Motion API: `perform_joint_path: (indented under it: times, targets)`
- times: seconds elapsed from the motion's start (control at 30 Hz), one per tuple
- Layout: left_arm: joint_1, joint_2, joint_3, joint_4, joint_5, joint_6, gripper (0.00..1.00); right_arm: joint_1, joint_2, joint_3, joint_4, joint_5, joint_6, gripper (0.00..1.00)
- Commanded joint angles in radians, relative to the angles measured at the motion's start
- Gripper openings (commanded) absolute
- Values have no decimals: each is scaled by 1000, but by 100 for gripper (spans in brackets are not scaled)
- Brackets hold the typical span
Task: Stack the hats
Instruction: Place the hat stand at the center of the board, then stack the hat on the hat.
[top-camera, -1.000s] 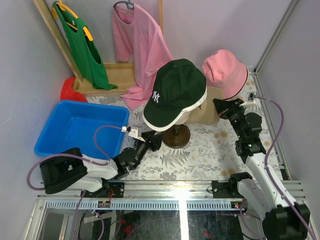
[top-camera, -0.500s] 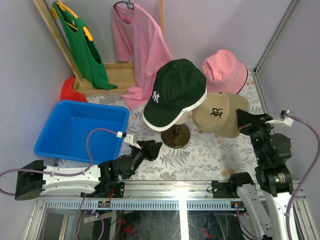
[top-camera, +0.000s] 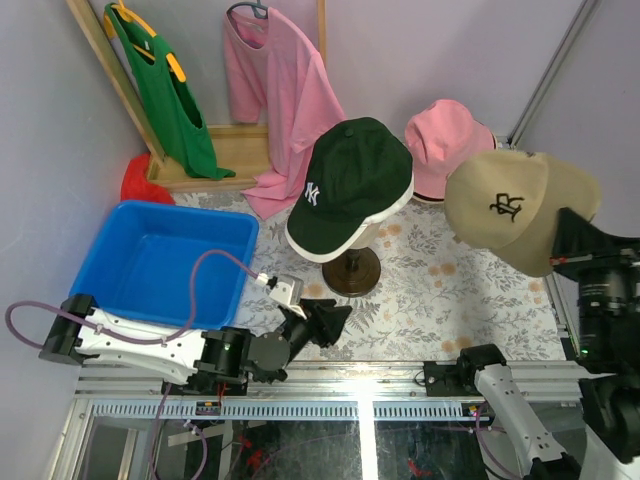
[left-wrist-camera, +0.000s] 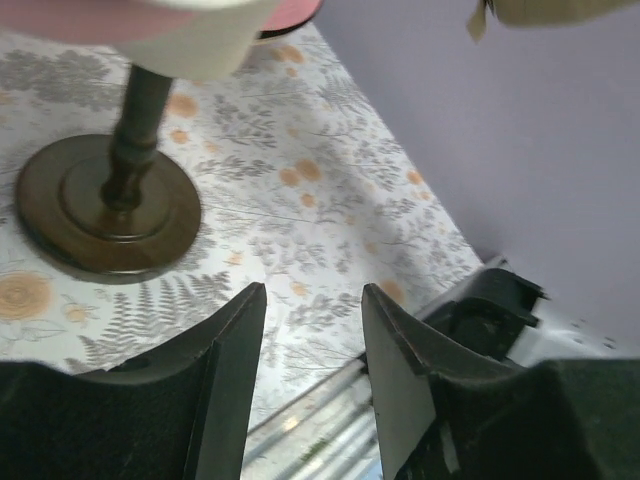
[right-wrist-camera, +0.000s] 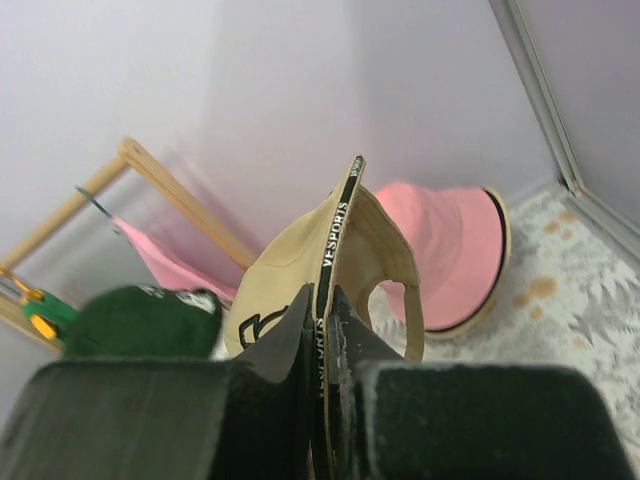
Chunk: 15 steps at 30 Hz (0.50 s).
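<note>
The dark green cap (top-camera: 355, 185) sits on a mannequin head on a stand. The pink bucket hat (top-camera: 445, 150) lies on the table behind it, at the back right. My right gripper (top-camera: 566, 238) is shut on the back rim of the tan cap with dark lettering (top-camera: 505, 205) and holds it high above the table's right side. In the right wrist view the jaws (right-wrist-camera: 325, 310) pinch the tan cap's (right-wrist-camera: 290, 275) band, with the pink bucket hat (right-wrist-camera: 450, 250) beyond. My left gripper (top-camera: 335, 322) is open and empty, low near the front edge (left-wrist-camera: 312, 300). The pink hat is visible.
A blue bin (top-camera: 160, 255) stands at the left. A pink shirt (top-camera: 280, 90) and a green garment (top-camera: 165, 90) hang on a wooden rack at the back, with a red cloth (top-camera: 140, 180) below. The stand's round dark base (top-camera: 352, 270) is mid-table (left-wrist-camera: 105, 205).
My right gripper has lifted the tan cap off the table, up and to the right. The left arm has swung right along the front edge.
</note>
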<state>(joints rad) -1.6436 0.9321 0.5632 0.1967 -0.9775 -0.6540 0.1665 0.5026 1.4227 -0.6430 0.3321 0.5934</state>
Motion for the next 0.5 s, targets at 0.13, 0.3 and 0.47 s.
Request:
perform_joint_path:
  times: [0.13,0.3,0.47]
  targets:
    - [-106,110,289,-22,-112,102,42,44,171,290,171,-2,2,0]
    - [-108,122,403,198,-38,290,44,44,263,380,324,-115,115,0]
    - [-105,143,493,451,65,482,52,45,326,360,556,-206,275,0]
